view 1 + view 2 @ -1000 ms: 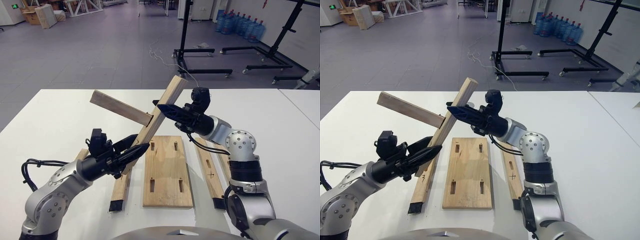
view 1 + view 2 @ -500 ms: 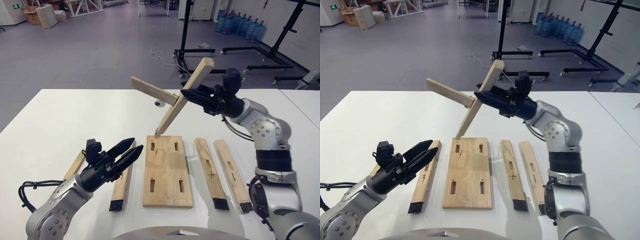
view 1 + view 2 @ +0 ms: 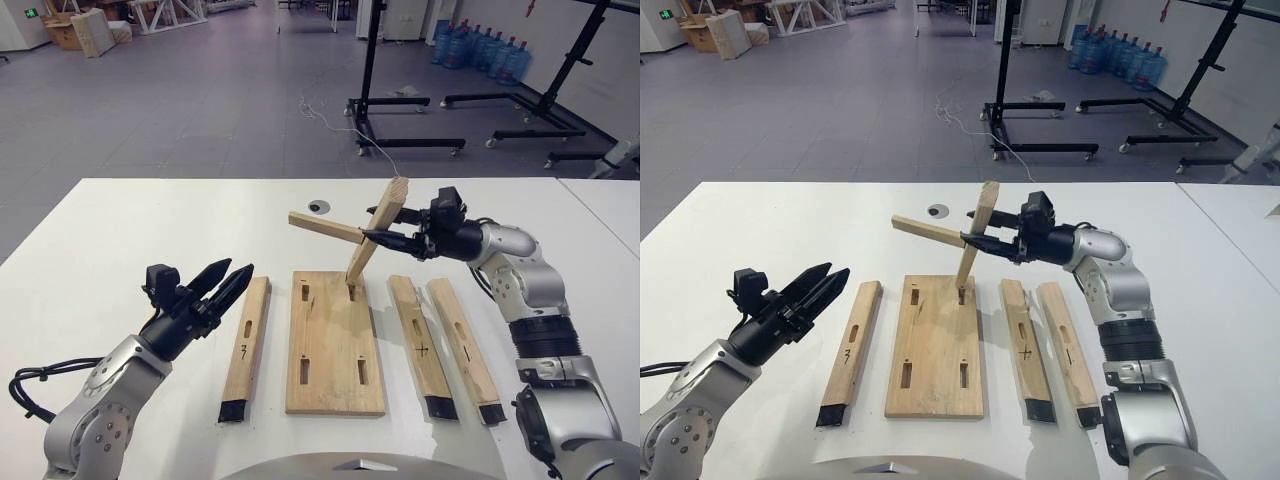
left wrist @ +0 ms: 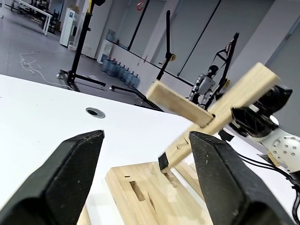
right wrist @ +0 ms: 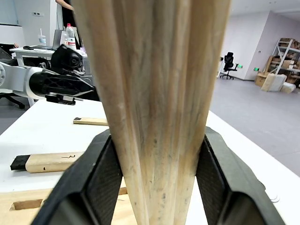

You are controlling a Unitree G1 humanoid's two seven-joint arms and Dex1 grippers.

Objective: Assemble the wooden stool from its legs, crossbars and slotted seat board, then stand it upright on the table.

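I see the white tabletop (image 3: 100,240) carrying flat pieces — seat board (image 3: 335,350) at centre, left leg (image 3: 245,348) just beside it, two right legs (image 3: 420,345) side by side opposite.

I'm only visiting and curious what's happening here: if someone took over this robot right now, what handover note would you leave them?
Right gripper: jaws shut on the leg with crossbar, tilted, its lower end at the far right slot of the seat board; whether it is seated I cannot tell.
Left gripper: jaws open, empty, above the table left of the board.
Flat on the table: one leg left of the board, a second leg and a third leg on its right.
Done: one crossbar joined to one leg.
Left: seat that leg, fit the other three, stand the stool upright.
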